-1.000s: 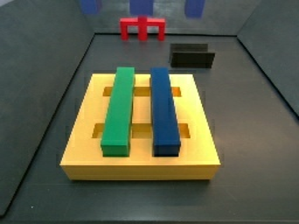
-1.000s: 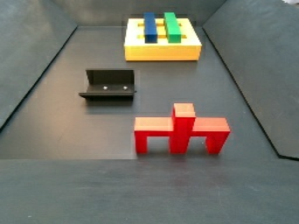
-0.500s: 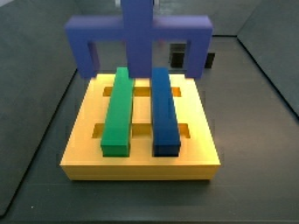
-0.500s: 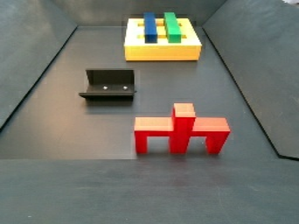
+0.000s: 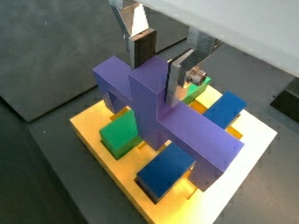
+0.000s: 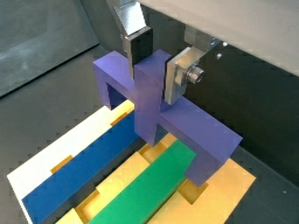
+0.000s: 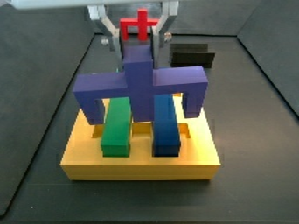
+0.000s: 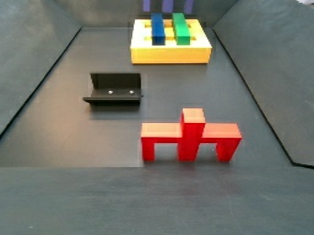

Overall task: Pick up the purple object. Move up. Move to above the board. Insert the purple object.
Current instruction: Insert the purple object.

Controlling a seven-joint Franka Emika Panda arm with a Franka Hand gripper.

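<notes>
The purple object hangs upright over the board, stem up. Its two legs reach down outside the green bar and the blue bar. I cannot tell whether the legs touch the board. My gripper is shut on the purple object's stem. Both wrist views show the silver fingers clamped on the stem, with the purple object above the yellow board. In a side view only the leg tips and the lower end of the stem show above the board.
A similar red piece stands on the dark floor away from the board, and shows behind the gripper. The black fixture stands on the floor beside the board. Grey walls enclose the floor.
The purple object has come down from high above to hang low over the bars on the board. The gripper has come into a side view.
</notes>
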